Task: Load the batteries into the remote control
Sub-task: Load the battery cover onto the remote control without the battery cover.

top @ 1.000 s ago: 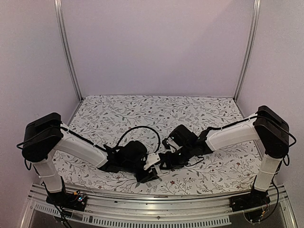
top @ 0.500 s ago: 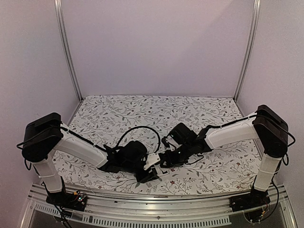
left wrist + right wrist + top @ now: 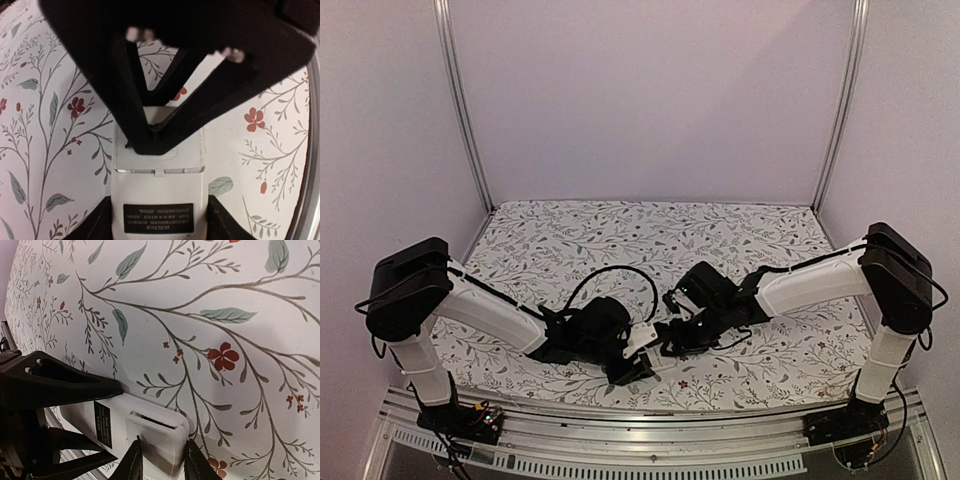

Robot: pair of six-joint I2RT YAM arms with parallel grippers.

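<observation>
The remote control (image 3: 157,200) lies back side up, white with a black label, and also shows in the top view (image 3: 642,342). My left gripper (image 3: 159,222) is shut on its sides. Its fingers (image 3: 60,382) show at the left in the right wrist view. My right gripper (image 3: 162,460) comes in from the far end, and its fingers (image 3: 134,460) pinch the battery cover (image 3: 160,432). A thin dark gap shows at the cover's edge. In the left wrist view the right gripper (image 3: 150,142) sits on top of the cover (image 3: 187,157). The batteries are out of view.
The floral tablecloth (image 3: 620,240) covers the table. The table's metal front rail (image 3: 650,420) runs close in front of the grippers. Both arms meet near the front middle.
My right gripper has shifted slightly at the remote's end. The left gripper and the remote have stayed in place.
</observation>
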